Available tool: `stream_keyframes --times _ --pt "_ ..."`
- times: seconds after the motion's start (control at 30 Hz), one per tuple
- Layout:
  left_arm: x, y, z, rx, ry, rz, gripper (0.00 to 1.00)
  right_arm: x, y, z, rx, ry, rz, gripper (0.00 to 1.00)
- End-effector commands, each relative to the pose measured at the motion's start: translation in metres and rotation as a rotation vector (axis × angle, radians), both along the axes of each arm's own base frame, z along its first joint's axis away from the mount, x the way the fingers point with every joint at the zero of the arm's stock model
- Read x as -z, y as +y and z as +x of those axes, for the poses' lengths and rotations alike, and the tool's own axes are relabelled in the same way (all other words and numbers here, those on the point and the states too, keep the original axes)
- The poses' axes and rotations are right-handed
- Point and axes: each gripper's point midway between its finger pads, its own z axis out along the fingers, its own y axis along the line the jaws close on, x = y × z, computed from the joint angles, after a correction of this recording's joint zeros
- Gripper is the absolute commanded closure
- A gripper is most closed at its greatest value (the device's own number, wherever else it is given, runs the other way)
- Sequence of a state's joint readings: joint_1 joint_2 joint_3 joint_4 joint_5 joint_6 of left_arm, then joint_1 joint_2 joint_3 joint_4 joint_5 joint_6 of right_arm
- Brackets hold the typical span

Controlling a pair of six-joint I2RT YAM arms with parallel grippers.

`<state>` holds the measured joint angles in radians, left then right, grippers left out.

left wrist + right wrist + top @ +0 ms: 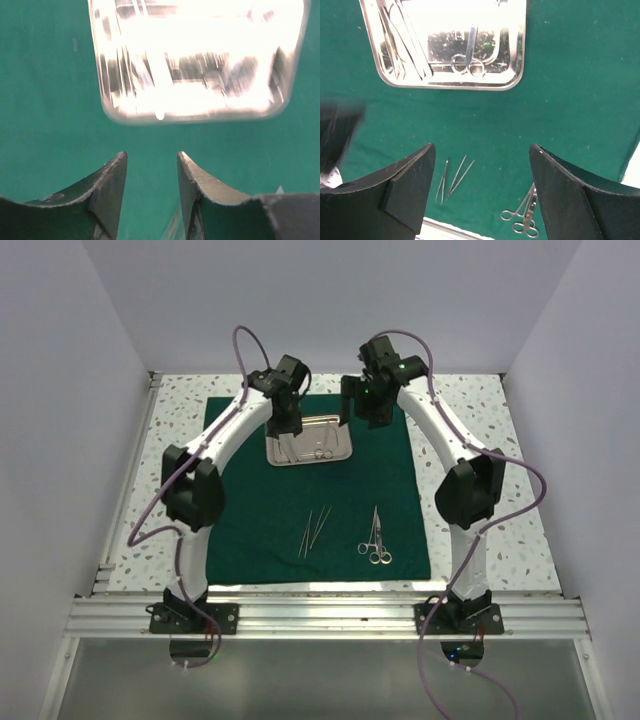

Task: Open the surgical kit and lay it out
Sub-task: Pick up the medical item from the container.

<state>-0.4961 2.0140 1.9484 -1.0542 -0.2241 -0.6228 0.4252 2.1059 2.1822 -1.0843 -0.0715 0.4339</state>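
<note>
Left gripper [151, 159]: jaws stand at a moderate gap, empty, over the green cloth [45, 100], with the one steel tray [195, 119] at its 12 o'clock

Right gripper [482, 150]: jaws wide, empty, with the tray at its 11 o'clock

Tray contents: one pair of ring-handled scissors [468, 64] and a bundle of slender instruments [405, 40], count unreadable

On the cloth, at 6 o'clock from the tray: two pairs of thin tweezers [315, 530]. At 5 o'clock: ring-handled forceps [375, 542], apparently two, lying together

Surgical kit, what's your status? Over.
Both jaws open. Cloth spread, scissors and tweezers laid out, more in tray. Nothing in the way.
</note>
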Motion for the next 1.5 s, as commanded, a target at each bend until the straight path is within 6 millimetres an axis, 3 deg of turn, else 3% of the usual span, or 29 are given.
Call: stream_keyframes --times 0.0,0.17,0.2,0.23,0.43,0.73,0.9,1.1,1.13,1.17,1.3,1.47 --pt "0.021 0.012 0.062 -0.001 -0.066 0.048 0.53 -0.026 -0.014 -0.028 0.005 -0.005 -0.006 0.21" --pt "0.068 0.021 0.093 -0.036 -0.028 0.052 0.58 -0.019 -0.037 -0.064 0.029 0.023 -0.046 0.21" --pt "0.073 0.022 0.095 -0.04 -0.021 0.046 0.59 -0.008 -0.042 -0.074 0.034 0.057 -0.064 0.21" --pt "0.082 0.023 0.098 -0.04 -0.016 0.046 0.59 -0.014 -0.046 -0.08 0.044 0.048 -0.06 0.21" --pt "0.102 0.03 0.097 -0.052 -0.012 0.076 0.6 -0.002 -0.064 -0.104 0.062 0.087 -0.116 0.21" --pt "0.121 0.055 0.095 -0.098 0.011 0.09 0.62 0.007 -0.075 -0.112 0.057 0.113 -0.167 0.21" --pt "0.132 0.063 0.085 -0.103 0.036 0.055 0.69 0.009 -0.075 -0.11 0.043 0.118 -0.177 0.21" --pt "0.161 0.056 0.075 -0.073 0.093 0.016 0.89 0.01 -0.077 -0.111 0.024 0.126 -0.203 0.21" --pt "0.168 0.057 0.073 -0.075 0.106 0.014 0.98 0.011 -0.079 -0.112 0.023 0.133 -0.207 0.21" --pt "0.171 0.057 0.071 -0.075 0.112 0.009 1.0 0.012 -0.079 -0.113 0.019 0.134 -0.215 0.21" --pt "0.17 0.053 0.073 -0.075 0.107 -0.009 1.0 0.015 -0.082 -0.118 0.012 0.146 -0.225 0.21" --pt "0.129 0.048 0.094 -0.07 0.037 -0.03 1.0 0.017 -0.084 -0.122 0.011 0.149 -0.227 0.21"
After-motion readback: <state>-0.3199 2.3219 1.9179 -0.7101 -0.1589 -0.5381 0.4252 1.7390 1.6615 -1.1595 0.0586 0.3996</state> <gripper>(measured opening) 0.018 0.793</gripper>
